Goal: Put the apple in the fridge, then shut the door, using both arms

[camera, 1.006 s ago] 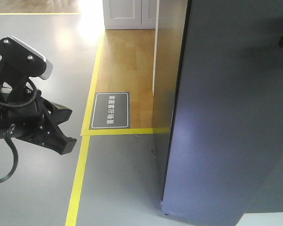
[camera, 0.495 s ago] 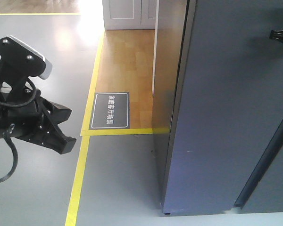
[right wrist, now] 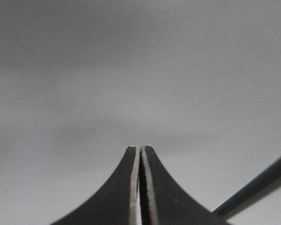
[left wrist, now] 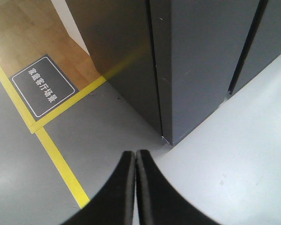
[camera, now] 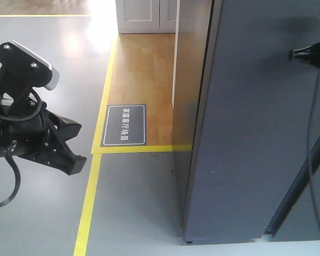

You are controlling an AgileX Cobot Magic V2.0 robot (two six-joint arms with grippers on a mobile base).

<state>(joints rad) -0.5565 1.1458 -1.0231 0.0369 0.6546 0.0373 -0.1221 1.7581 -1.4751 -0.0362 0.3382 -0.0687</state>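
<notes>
The fridge (camera: pixel 189 101) stands dark grey at the right, and its door (camera: pixel 256 133) lies flat against the body, meeting it at a thin seam (left wrist: pixel 154 70). My right gripper (camera: pixel 294 54) is shut, its tip at the door's grey face high on the right; in the right wrist view the shut fingers (right wrist: pixel 139 149) point at plain grey surface. My left gripper (camera: pixel 77 162) hangs shut and holds nothing, over the floor left of the fridge; its tips (left wrist: pixel 135 153) point toward the fridge's bottom corner. The apple is out of view.
Yellow floor tape (camera: pixel 90 197) runs along the grey floor and turns toward the fridge. A dark floor sign (camera: pixel 125 125) lies on the wooden floor behind it. A white cabinet (camera: pixel 146 16) stands at the back. A dark gap (left wrist: pixel 243 51) separates the door from another grey panel.
The door has swung in from an angle to lie flat against the fridge. My right gripper tip has come further left and lower across the door face. The left arm has not moved.
</notes>
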